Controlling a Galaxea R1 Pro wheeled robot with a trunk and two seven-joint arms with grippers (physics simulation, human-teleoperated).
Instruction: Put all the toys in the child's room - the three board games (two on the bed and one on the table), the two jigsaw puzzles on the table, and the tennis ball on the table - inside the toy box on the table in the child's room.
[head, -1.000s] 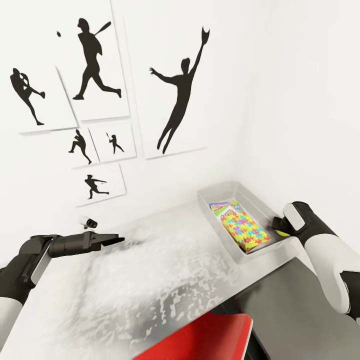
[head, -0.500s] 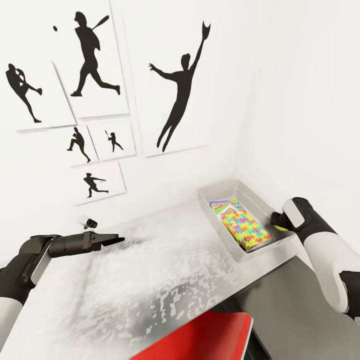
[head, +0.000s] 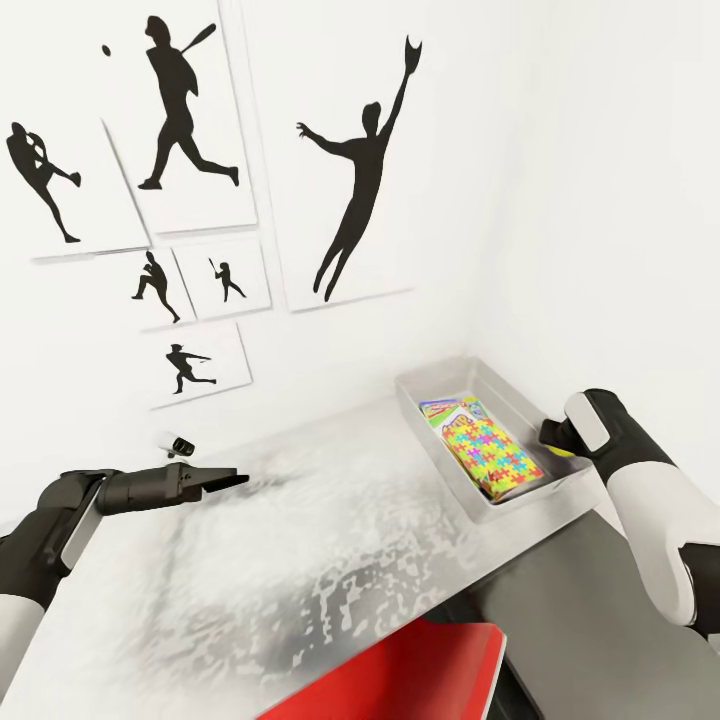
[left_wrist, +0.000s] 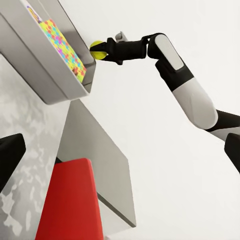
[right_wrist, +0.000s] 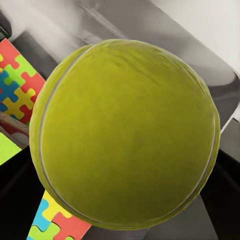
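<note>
R hand, clamped on tennis ball, at toy box rim above jigsaw puzzle: carry fully inside before release; L hand fingers apart, idle over tabletop.

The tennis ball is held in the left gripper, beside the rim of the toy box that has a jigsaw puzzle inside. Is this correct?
Not quite: the tennis ball is held in the right gripper, not the left, as the left wrist view shows. The left gripper is over the table, far from it. The rest stands: the ball is beside the rim of the toy box, with a jigsaw puzzle inside.
</note>
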